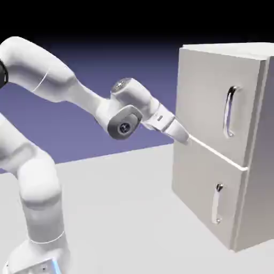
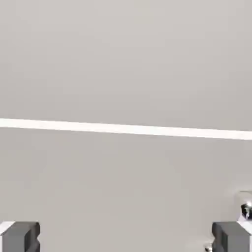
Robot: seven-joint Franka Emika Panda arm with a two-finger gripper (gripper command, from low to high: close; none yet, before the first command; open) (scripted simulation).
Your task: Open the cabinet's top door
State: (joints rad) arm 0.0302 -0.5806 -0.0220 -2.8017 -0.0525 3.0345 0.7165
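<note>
Item: my arm [image 1: 48, 80]. It rises at the exterior view's left and reaches right, toward the cabinet.

Item: my gripper [image 1: 184, 138]. It is close against the cabinet front, near the front's left edge and level with the pale seam [image 1: 219, 155] between the two doors. In the hand view the two grey fingertips [image 2: 19, 236] sit far apart at the bottom corners with only flat grey panel between them: jaws wide, holding nothing. Whether the tips touch the panel, I cannot tell.

Item: the cabinet [image 1: 257, 160]. Boxy, light grey, standing on the table [image 1: 118, 214] at the right.

Item: the top door [image 1: 203, 96]. It lies flush with the cabinet front, shut.

Item: its long silver bar handle [image 1: 230, 111]. Upright, near the door's right edge, above and well to the right of my gripper. Not grasped.

Item: the lower door [image 1: 198, 187], with a small handle [image 1: 217, 204]. Also shut. A silver glint [image 2: 244, 206] at the hand view's right edge may be a handle; I cannot tell which.

Status, as I judge it: the approach has brought me to the cabinet, but off the handle. Left to do: move up and right to the long handle, close on it, pull the door open.
</note>
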